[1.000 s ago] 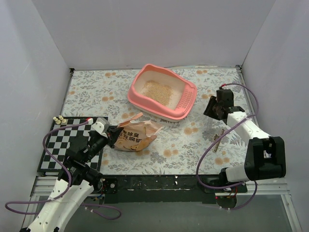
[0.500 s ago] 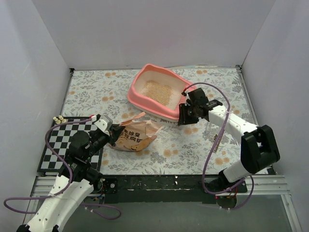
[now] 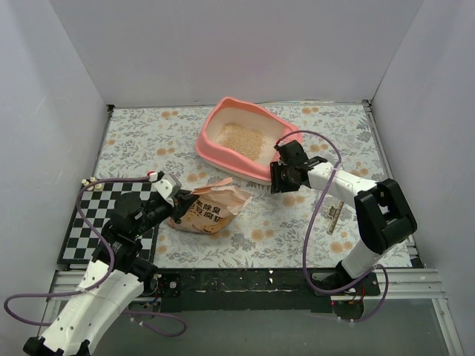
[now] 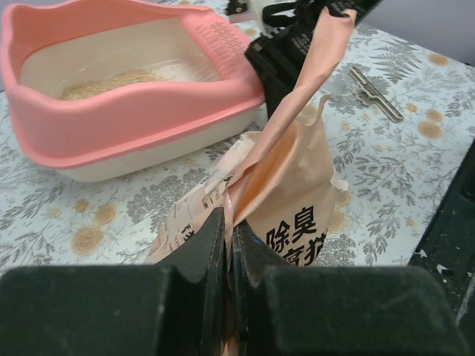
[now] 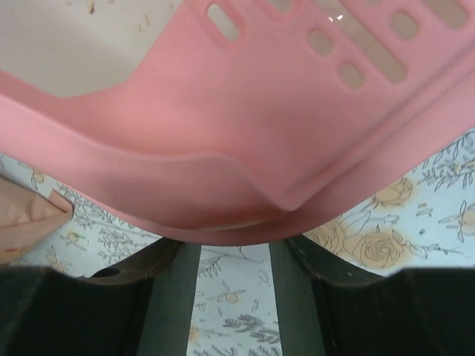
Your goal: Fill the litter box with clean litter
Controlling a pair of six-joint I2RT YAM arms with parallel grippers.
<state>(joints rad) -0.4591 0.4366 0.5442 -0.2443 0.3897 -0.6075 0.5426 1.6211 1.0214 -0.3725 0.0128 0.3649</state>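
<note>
The pink litter box (image 3: pixel 215 152) stands at the back middle, with tan litter (image 3: pixel 239 139) spread on its cream base. It also shows in the left wrist view (image 4: pixel 133 111) with litter (image 4: pixel 104 81) inside. My left gripper (image 3: pixel 177 202) is shut on the edge of the orange-tan litter bag (image 3: pixel 213 208), pinching it between the fingers (image 4: pixel 200 248); the bag (image 4: pixel 289 185) stands up in front. My right gripper (image 3: pixel 280 178) is open at the box's near right corner. The pink rim (image 5: pixel 245 148) fills the right wrist view just above the spread fingers (image 5: pixel 159 297).
A black-and-white checkered mat (image 3: pixel 96 215) lies at the near left. A small metal clip (image 3: pixel 332 217) lies on the floral cloth at right; it also shows in the left wrist view (image 4: pixel 375 93). White walls close three sides.
My right arm has swung left from the right side to the litter box's near right corner. My left gripper has moved slightly right with the bag.
</note>
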